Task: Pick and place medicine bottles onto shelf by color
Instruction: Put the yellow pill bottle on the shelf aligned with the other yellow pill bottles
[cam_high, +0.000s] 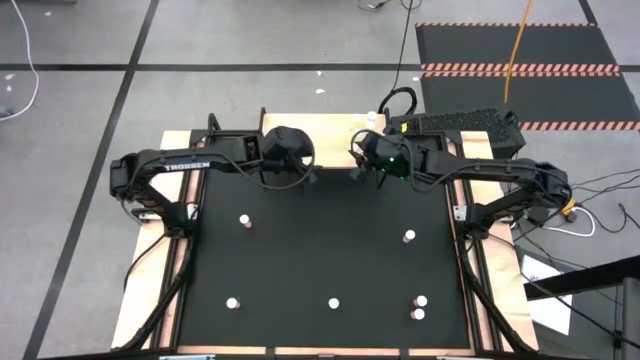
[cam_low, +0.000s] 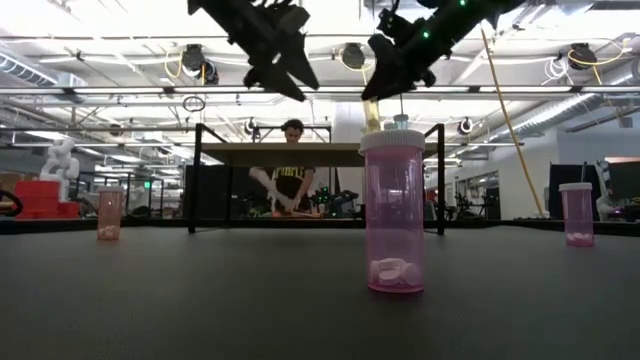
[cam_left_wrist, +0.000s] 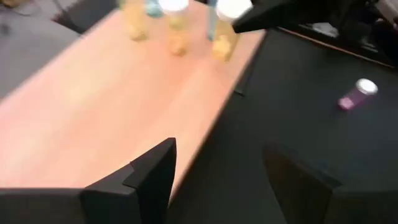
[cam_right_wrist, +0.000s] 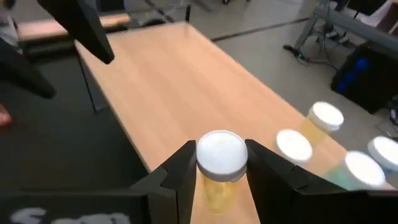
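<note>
The shelf is a light wooden board at the mat's far edge. Several yellow and teal bottles with white caps stand at its right end. My right gripper is over that end, shut on a yellow bottle. My left gripper hovers open and empty over the shelf's near edge, farther left. Pink bottles stand on the black mat. My right gripper pinches the yellow bottle between its two fingers at the white cap and the neck just below it. The fingers slant downward, one on each side. The bottle stays upright; whether its base touches the shelf I cannot tell.
More pink bottles are scattered over the mat toward its near edge. The shelf's left half is bare wood. A person works at a bench beyond the table.
</note>
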